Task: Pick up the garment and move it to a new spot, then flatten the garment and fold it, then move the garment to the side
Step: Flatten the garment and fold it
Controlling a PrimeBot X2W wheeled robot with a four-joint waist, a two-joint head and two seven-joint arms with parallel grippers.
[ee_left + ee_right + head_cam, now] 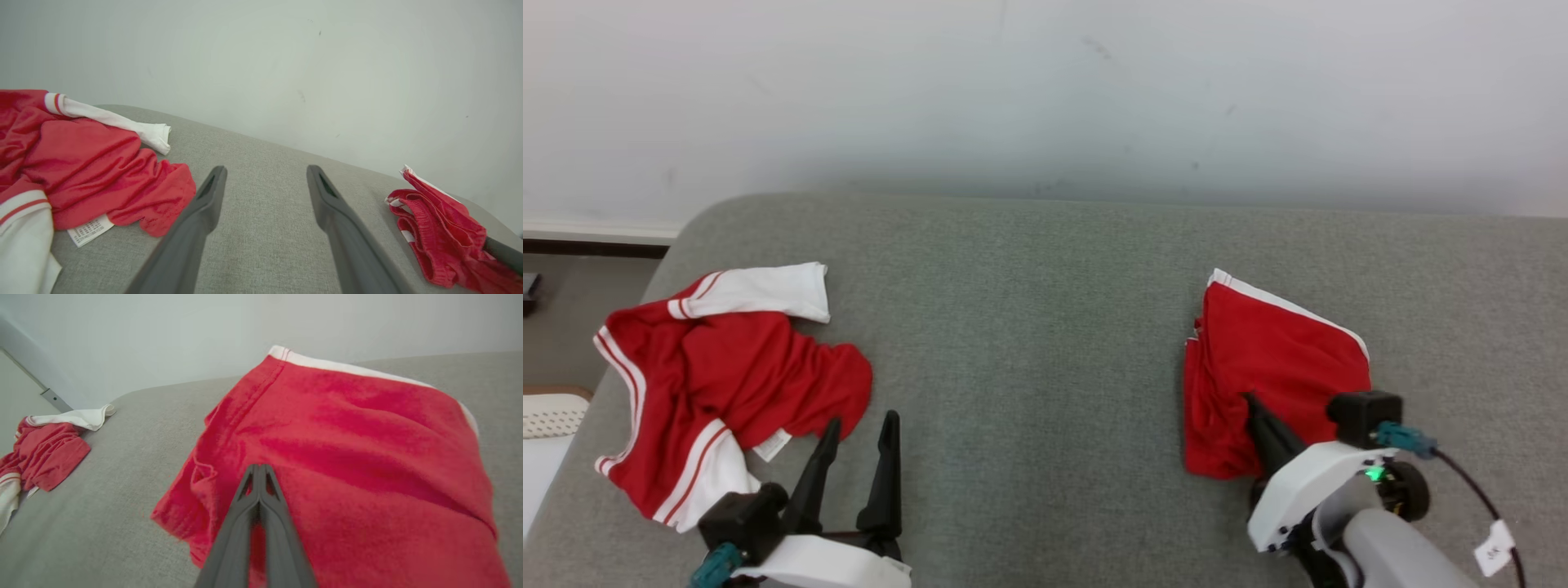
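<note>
**Head view.** A desk [1045,327] covered in grey woven fabric stands with its far edge against a plain white wall [1045,82]. Its far left corner is rounded, and a strip of floor [580,318] shows beyond its left edge. The folded red garment [1274,367], trimmed in white, lies on the right part of the desk. The right hand [1250,400] has its fingers pressed together on the garment's near portion. A crumpled red-and-white garment [727,367] lies by the left edge. The left hand [862,420] is just beside it, fingers apart and holding nothing.

**Left wrist view.** The left hand [266,169] is spread above bare desk [265,228]. The crumpled garment [102,171] shows a white label [90,230]. At far right, folds of the folded garment [441,228] close over a dark finger [504,253] of the right hand.

**Right wrist view.** The right hand [258,467] is closed, its fingertips meeting over the red cloth [347,437]. The crumpled garment [49,457] lies well apart, toward the left edge.
</note>
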